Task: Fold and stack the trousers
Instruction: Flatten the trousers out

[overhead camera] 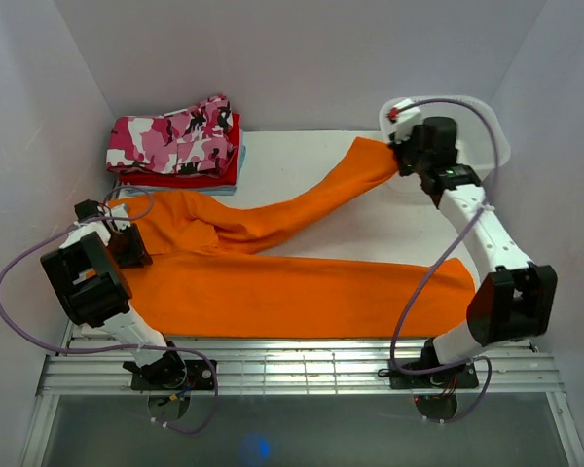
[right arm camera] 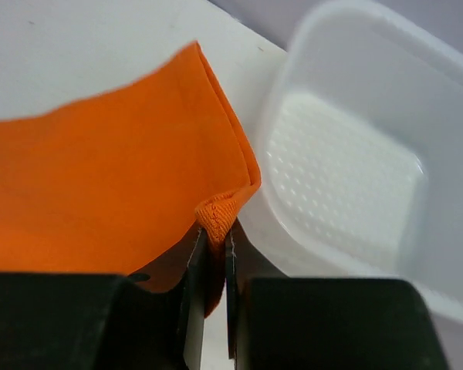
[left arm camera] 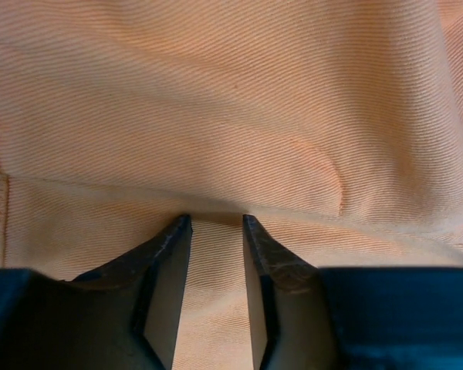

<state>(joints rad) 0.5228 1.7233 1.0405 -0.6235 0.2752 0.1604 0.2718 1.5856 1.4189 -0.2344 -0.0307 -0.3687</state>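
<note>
The bright orange trousers (overhead camera: 273, 292) lie spread on the white table, one leg along the front and the other running diagonally to the back right. My right gripper (overhead camera: 401, 156) is at that far leg's end, beside the white tub. In the right wrist view the right gripper (right arm camera: 214, 235) is shut on the folded hem of the trousers (right arm camera: 123, 185). My left gripper (overhead camera: 136, 243) rests at the waist end on the left. Orange cloth of the trousers (left arm camera: 231, 116) fills the left wrist view, where the left gripper (left arm camera: 215, 220) presses down with its jaws partly apart and cloth showing between them.
A white plastic tub (overhead camera: 487, 126) stands at the back right, with its rim (right arm camera: 347, 154) right next to the held hem. At the back left, a pink, white and black camouflage garment (overhead camera: 175, 136) lies folded on a red garment (overhead camera: 224, 175). Walls close in on both sides.
</note>
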